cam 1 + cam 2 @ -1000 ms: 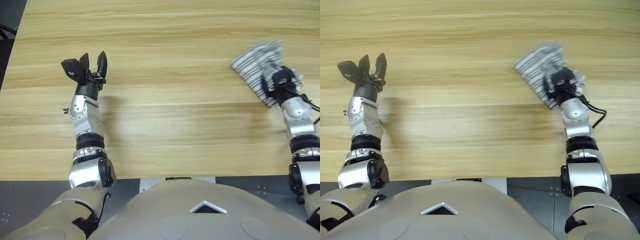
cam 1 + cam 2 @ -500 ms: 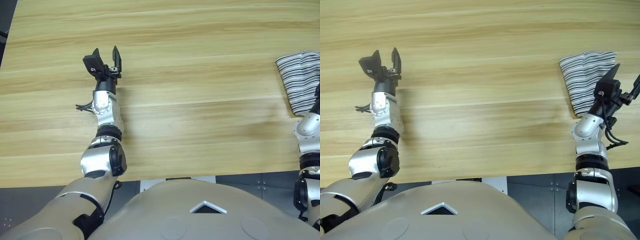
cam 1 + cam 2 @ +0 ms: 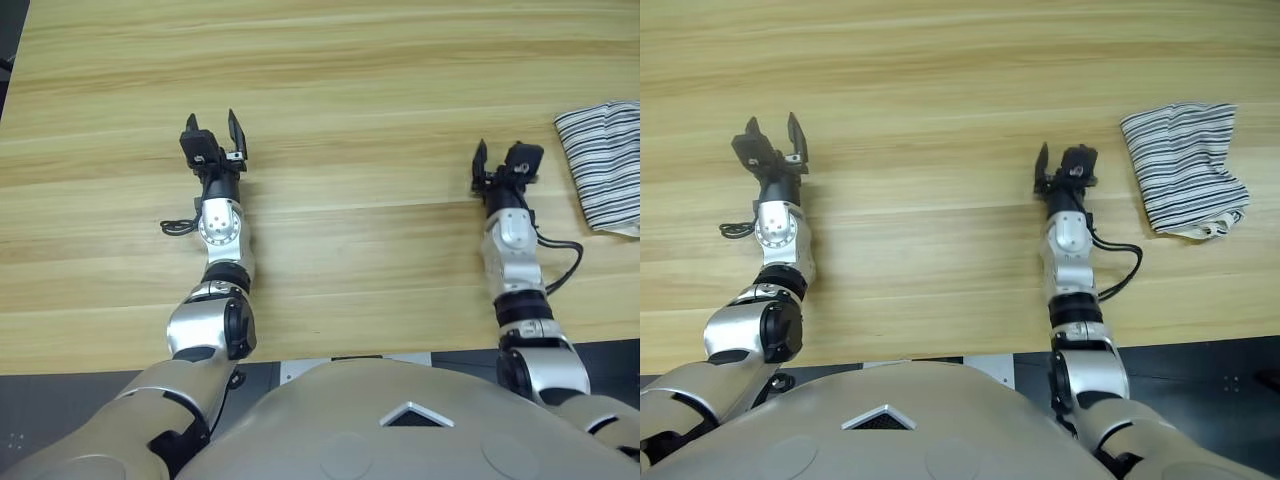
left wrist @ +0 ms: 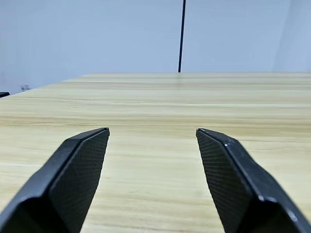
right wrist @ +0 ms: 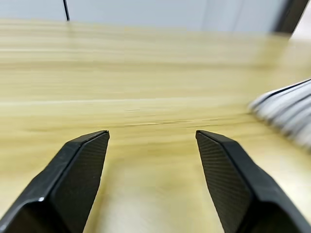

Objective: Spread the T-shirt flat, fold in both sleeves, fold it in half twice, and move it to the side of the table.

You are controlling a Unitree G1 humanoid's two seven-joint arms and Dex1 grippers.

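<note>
The folded black-and-white striped T-shirt (image 3: pixel 1185 170) is seen lying on the right side of the pale wooden table (image 3: pixel 350 80). The left gripper (image 3: pixel 211 120) is held spread wide with nothing between its fingers. The right gripper (image 3: pixel 503 155) is likewise parted and empty, apart from the T-shirt.

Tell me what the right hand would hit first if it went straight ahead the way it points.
Probably nothing: ahead of the right hand lies bare table, as far as shown. The shirt sits off to its right.
</note>
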